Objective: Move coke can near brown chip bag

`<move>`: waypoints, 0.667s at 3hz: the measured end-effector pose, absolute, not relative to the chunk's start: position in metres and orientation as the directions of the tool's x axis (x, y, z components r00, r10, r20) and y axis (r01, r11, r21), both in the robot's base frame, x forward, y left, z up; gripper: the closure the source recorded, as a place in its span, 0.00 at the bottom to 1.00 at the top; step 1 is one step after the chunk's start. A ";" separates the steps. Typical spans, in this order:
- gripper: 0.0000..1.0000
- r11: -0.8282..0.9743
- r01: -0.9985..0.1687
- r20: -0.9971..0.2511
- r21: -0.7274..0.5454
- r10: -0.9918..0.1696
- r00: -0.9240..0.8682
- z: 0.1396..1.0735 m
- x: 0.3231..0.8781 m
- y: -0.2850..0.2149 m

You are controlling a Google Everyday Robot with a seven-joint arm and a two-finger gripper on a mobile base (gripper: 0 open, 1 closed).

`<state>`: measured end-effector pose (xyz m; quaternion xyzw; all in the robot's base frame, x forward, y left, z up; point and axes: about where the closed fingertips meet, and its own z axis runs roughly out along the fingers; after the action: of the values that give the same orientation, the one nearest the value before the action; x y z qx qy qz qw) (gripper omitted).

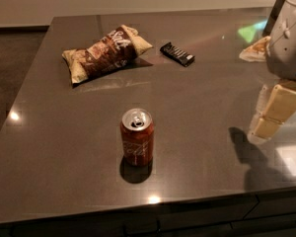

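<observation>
The coke can point(137, 136), red with a silver top, stands upright on the dark grey table point(54, 132) near the front middle. The brown chip bag point(106, 53) lies flat at the back left, well apart from the can. My gripper point(270, 118) hangs at the right edge of the view, above the table's right side, far to the right of the can and touching nothing. Its shadow falls on the table just below it.
A small flat black candy bar point(177, 54) lies to the right of the chip bag. My gripper's other tan finger point(255, 50) shows at the far right, partly hidden behind my arm. The table's front edge runs just below the can.
</observation>
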<state>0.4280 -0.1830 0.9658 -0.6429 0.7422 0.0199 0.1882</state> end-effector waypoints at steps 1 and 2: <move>0.00 0.102 -0.975 -0.393 -0.196 -0.920 -0.017 0.953 0.416 -0.148; 0.00 0.057 -0.977 -0.464 -0.207 -0.885 0.047 0.940 0.407 -0.109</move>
<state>0.4066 -0.1091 0.9399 -0.6804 0.6838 0.0934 0.2463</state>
